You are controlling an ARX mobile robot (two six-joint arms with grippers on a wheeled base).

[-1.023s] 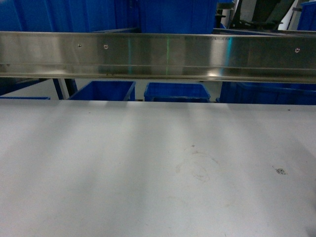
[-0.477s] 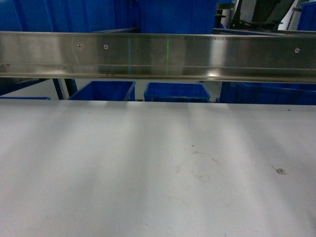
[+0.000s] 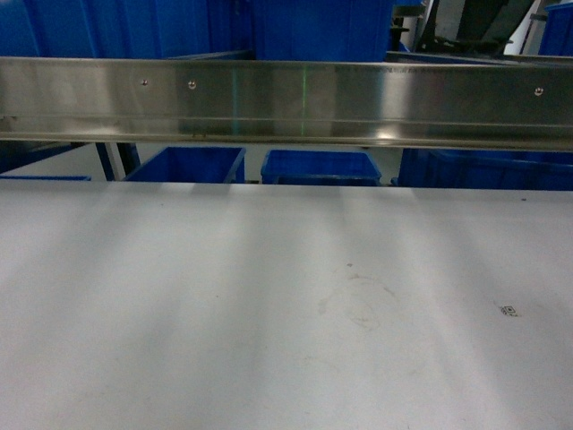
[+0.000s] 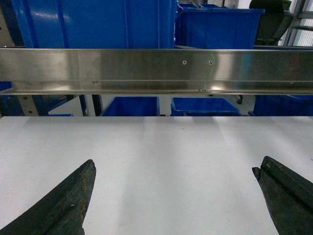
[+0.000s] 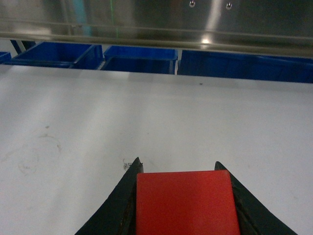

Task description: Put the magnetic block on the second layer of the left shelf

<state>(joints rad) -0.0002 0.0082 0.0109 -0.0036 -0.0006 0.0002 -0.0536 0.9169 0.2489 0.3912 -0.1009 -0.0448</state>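
Brushed steel, matt white board, glossy plastic

The long shiny stainless-steel rail [image 3: 286, 98] reflects light; the flat white matt table [image 3: 224, 305] shows faint scuffs; the deep blue plastic crates [image 4: 98, 22] gleam; the small smooth red block [image 5: 185, 203] looks matt.

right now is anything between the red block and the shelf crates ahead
Yes. The block, gripped in the right gripper, faces a steel rail running across the view above the white table. The blue crates show only through the gap beneath the rail.

Steel rail [image 3: 286, 98] spans ahead — gap beneath it.
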